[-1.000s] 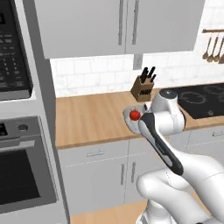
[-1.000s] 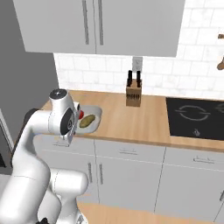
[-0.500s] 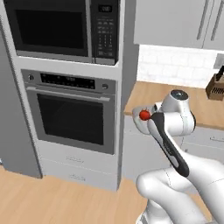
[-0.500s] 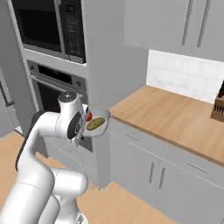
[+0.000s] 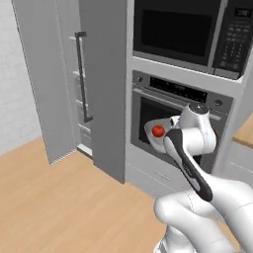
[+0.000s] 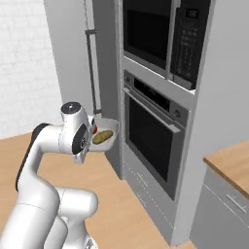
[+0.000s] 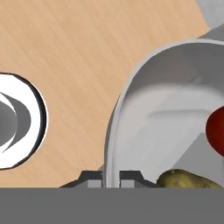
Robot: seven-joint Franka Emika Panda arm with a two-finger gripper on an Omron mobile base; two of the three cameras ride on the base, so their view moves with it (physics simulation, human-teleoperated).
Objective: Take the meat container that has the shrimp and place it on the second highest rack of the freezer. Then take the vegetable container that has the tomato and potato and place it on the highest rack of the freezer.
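My gripper [image 7: 111,177] is shut on the near rim of the vegetable container [image 7: 131,109], a wide grey tray held level in the air. In the tray lie the red tomato [image 7: 216,132] and the olive-brown potato [image 7: 188,179]. The left base view shows the tray [image 5: 150,135] with the tomato [image 5: 157,131] in front of the oven, beside my wrist. Seen from the right, the tray [image 6: 108,127] and potato [image 6: 101,137] hang in front of the freezer [image 6: 68,53]. The freezer [image 5: 44,79] shows its black bar handle [image 5: 81,74]; its racks are partly visible. The meat container and shrimp are out of view.
A black-glass wall oven [image 5: 163,123] with a microwave [image 5: 183,34] above it stands right of the freezer. Wooden floor [image 5: 54,197] lies open in front of both. A counter corner [image 6: 233,163] juts in at the far right.
The whole picture has swung from the counter past the oven to the freezer, so the base has moved. The tray with tomato and potato has stayed in my shut gripper.
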